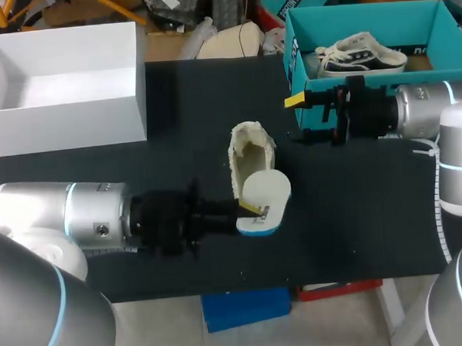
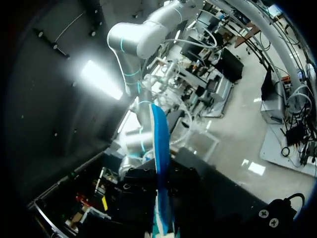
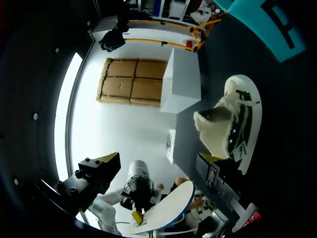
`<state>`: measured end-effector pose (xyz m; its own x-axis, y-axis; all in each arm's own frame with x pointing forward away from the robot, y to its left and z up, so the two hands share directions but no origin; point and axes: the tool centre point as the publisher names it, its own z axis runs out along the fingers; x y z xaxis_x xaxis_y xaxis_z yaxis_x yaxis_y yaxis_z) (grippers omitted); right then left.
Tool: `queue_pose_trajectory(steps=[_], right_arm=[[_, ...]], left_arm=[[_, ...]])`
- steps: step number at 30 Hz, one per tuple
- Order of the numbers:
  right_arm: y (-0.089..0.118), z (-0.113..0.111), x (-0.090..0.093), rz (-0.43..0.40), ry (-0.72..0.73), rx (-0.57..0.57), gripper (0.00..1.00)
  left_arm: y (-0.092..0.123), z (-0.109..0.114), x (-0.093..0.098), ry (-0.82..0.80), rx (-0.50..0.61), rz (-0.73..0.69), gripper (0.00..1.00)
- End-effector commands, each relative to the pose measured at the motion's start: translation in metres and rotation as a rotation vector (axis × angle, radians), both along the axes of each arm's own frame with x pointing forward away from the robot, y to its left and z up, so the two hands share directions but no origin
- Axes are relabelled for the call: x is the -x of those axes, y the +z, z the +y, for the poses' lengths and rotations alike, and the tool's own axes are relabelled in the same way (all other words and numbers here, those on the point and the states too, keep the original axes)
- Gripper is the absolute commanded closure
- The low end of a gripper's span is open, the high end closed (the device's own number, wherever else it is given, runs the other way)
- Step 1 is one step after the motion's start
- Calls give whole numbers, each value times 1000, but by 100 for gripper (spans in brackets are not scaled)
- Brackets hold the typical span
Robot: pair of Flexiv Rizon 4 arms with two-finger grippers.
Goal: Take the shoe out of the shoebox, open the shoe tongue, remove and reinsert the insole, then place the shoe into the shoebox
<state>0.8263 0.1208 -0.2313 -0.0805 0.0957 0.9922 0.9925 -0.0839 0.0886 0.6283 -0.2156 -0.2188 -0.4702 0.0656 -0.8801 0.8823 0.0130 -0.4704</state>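
Teal shoebox (image 1: 378, 22) with white sneaker (image 1: 360, 55) inside; insole (image 1: 267, 196) in left tool (image 1: 249, 209)

A black table (image 1: 358, 228) fills most of the frame. In the upper left a white box (image 1: 65, 120) with its top open stands on the table, and in the upper right stands a teal shoebox (image 1: 367, 25), also open. Near the centre, a cream shoe (image 1: 249, 153) lies on the black surface, well apart from both boxes.
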Motion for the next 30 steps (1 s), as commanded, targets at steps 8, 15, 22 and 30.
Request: queue_pose_trajectory(steps=[8,15,22,30], right_arm=[[-1,2,1,0,-5,0,0],[-1,2,1,0,-5,0,0],[-1,2,1,0,-5,0,0],[-1,2,1,0,-5,0,0]], left_arm=[[-18,16,-22,19,-33,-292,100],[-18,16,-22,19,-33,-292,100],[-18,16,-22,19,-33,-292,100],[-17,7,-13,38,86,-640,100]])
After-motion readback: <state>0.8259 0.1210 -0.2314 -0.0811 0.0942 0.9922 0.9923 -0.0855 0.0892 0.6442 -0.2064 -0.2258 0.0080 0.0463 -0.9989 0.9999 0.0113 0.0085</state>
